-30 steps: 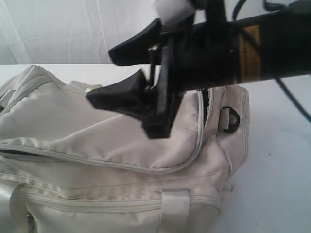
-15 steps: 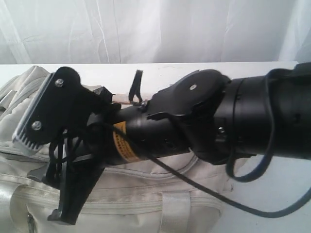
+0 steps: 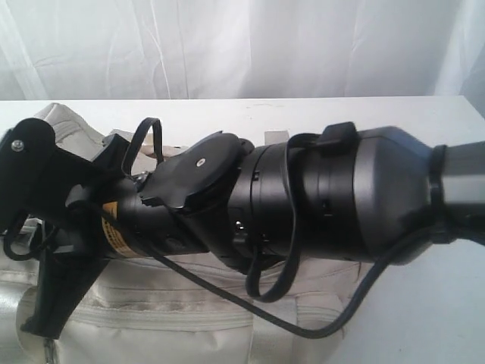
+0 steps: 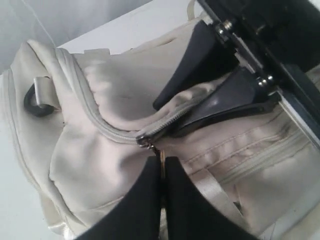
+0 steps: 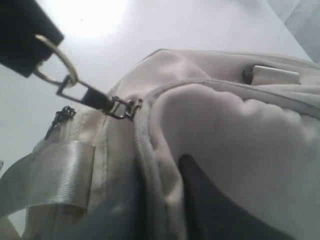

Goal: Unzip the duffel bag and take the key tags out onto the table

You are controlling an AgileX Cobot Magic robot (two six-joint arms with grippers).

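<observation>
1. Left jaws are shut tight on the pull (image 5: 92, 97) of the zip (image 4: 85, 95). The pull's metal ring (image 5: 62, 67) is pinched between them.
2. The pull hangs on the slider (image 4: 145, 142). The slider sits right in front of the left jaws, touching nothing else but the zip.
3. From the slider, the zip runs two ways. One part bends off round the end of the bag (image 4: 100, 165). The other part goes straight toward the right jaws.
4. So the long line of the zip lies from the left jaws across to the right jaws, with the slider at the left end.
5. Right jaws stand narrow, one on each side of a fold of the bag next to the zip, and they look like they are pinching it. This should keep the cloth from sliding.
6. I think the next move is a pull on the slider along the zip line. The left arm is the one to do it, as it has the pull.
7. I cannot see into the bag, so I cannot see the tags.
8. The bag lies on the white surface (image 5: 165, 25).
9. In the outside view, the right arm (image 3: 341, 205) reaches across the bag and hides most of it.
</observation>
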